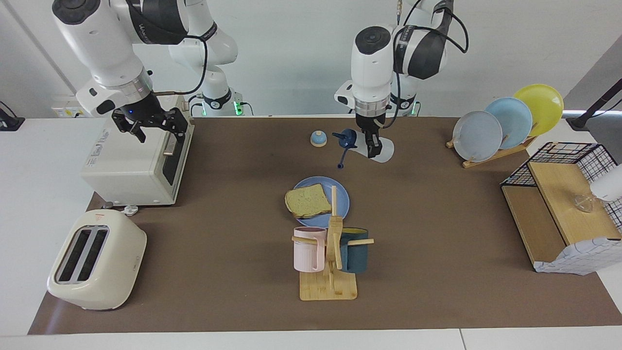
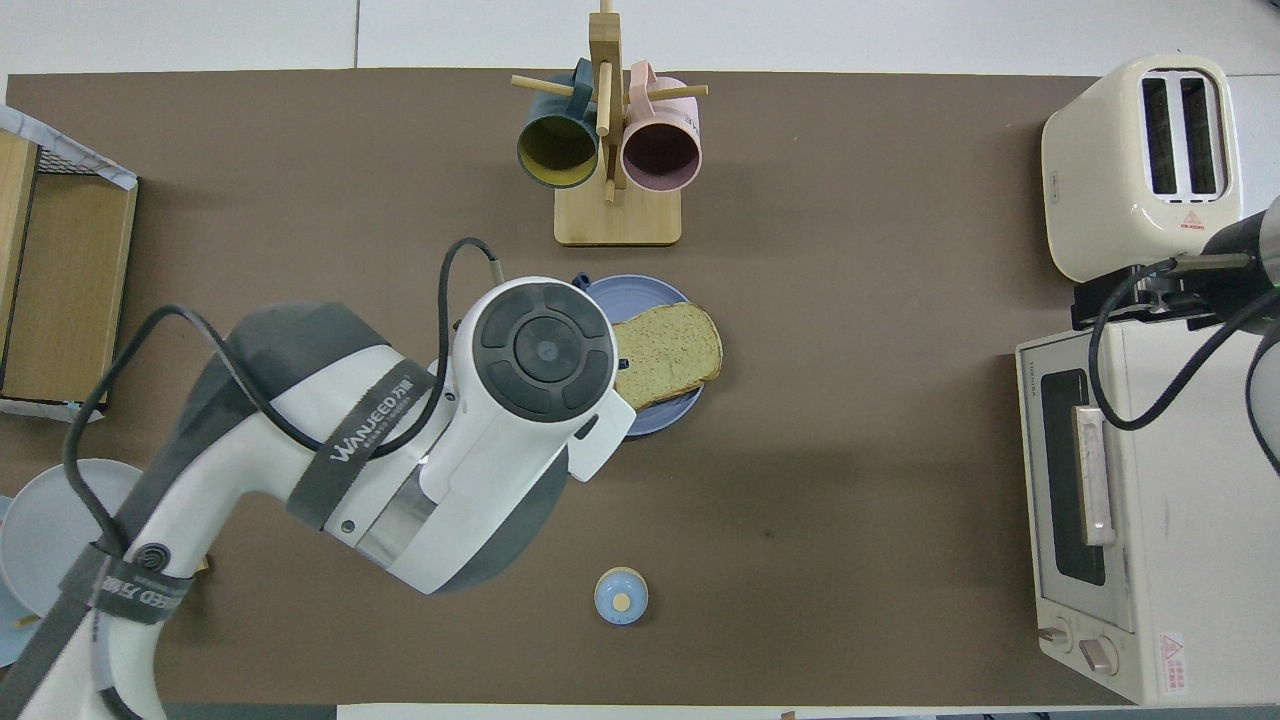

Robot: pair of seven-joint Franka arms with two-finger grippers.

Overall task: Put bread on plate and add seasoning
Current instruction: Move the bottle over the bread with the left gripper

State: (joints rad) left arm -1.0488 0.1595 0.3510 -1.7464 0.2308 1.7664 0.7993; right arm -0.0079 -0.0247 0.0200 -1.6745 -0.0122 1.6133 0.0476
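The left gripper [image 1: 373,144] is pinching the tilted translucent white seasoning bottle [image 1: 379,149] near the round blue plate [image 1: 343,197] holding the square tan bread [image 1: 307,201]; tipped early, it risks spilling on the table.

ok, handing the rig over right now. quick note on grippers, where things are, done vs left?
Left gripper: shut on the seasoning bottle, tilted in the air, cap toward the plate, short of it.
Right gripper: open, empty, waiting over the toaster oven.
Done: bread lies on the blue plate, beside the mug rack.
Left: bring the bottle over the bread, season, set the bottle down.
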